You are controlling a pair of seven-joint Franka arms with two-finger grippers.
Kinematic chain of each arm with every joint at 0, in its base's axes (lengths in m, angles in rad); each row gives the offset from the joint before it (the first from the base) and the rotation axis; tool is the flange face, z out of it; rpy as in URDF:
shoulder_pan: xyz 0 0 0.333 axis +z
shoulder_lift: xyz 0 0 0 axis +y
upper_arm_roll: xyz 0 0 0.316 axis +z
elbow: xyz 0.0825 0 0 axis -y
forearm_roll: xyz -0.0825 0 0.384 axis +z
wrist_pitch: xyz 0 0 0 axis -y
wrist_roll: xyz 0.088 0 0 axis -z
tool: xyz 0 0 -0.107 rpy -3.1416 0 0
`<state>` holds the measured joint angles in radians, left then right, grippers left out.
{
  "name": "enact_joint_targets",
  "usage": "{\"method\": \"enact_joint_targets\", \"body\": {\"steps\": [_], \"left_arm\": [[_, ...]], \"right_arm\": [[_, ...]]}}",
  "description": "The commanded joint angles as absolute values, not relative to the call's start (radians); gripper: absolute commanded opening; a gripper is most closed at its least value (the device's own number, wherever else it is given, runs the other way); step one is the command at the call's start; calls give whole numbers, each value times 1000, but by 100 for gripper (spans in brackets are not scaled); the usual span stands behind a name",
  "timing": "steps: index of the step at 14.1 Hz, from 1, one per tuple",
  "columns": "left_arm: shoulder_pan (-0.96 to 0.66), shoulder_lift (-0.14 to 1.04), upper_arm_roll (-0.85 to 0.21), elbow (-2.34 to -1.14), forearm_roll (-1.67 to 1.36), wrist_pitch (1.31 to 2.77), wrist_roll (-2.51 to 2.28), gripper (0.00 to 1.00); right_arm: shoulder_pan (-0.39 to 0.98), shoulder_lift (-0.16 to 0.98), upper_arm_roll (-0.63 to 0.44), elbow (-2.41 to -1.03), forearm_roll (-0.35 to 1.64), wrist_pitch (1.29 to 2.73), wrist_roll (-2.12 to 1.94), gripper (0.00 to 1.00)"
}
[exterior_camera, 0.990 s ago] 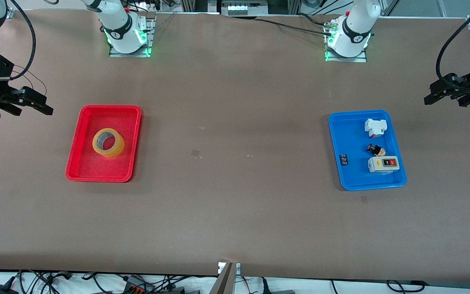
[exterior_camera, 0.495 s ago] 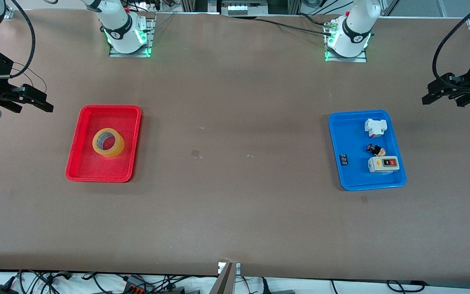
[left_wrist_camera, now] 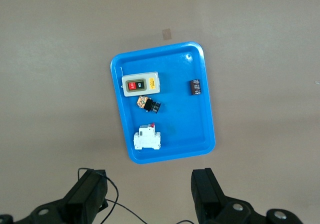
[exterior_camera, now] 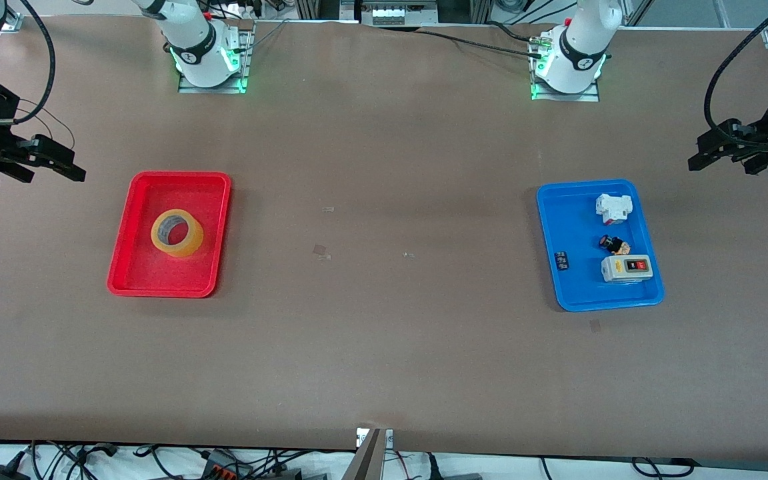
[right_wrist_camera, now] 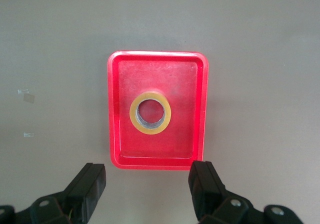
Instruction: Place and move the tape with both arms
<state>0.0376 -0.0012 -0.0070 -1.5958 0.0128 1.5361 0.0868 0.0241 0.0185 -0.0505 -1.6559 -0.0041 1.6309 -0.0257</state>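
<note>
The round yellow roll of tape [exterior_camera: 177, 233] lies flat inside the shallow red plastic tray [exterior_camera: 132, 235], toward the right arm's end of the brown table [exterior_camera: 384, 333]. Nothing touches it, and over the last second neither it nor the tray has shifted.

What has changed is small. The right gripper [exterior_camera: 57, 167], hanging over bare table near that end and farther from the front camera than the red tray, has drifted a little upward and outward across the 3 front frames. The left gripper [exterior_camera: 707, 152], over the table's other end past the blue plastic tray [exterior_camera: 567, 293], has edged slightly inward. Both stand with fingers spread wide and nothing between them, as the right wrist view [right_wrist_camera: 147, 184] and left wrist view [left_wrist_camera: 150, 191] show.

As a judgement, these slow drifts with parted, empty fingers fit either arms settling before going for the roll in the red tray, or arms drawing off after the roll was set down there; the pictures do not settle which.

The blue tray holds a white circuit breaker [exterior_camera: 613, 207], a small black and orange push button [exterior_camera: 615, 245], a grey switch box with 1 red and 1 black button [exterior_camera: 627, 268] and a small black component [exterior_camera: 562, 261]. Marks sit on the switch box buttons and the black part, but none can be read. No brand shows on the tape.
</note>
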Motion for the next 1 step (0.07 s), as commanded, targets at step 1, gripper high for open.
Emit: {"method": "enact_joint_targets", "body": {"steps": [1], "left_arm": [[38, -14, -9, -1597, -2, 1536, 83, 100]], "right_arm": [[23, 5, -46, -1651, -5, 1611, -44, 100]]}}
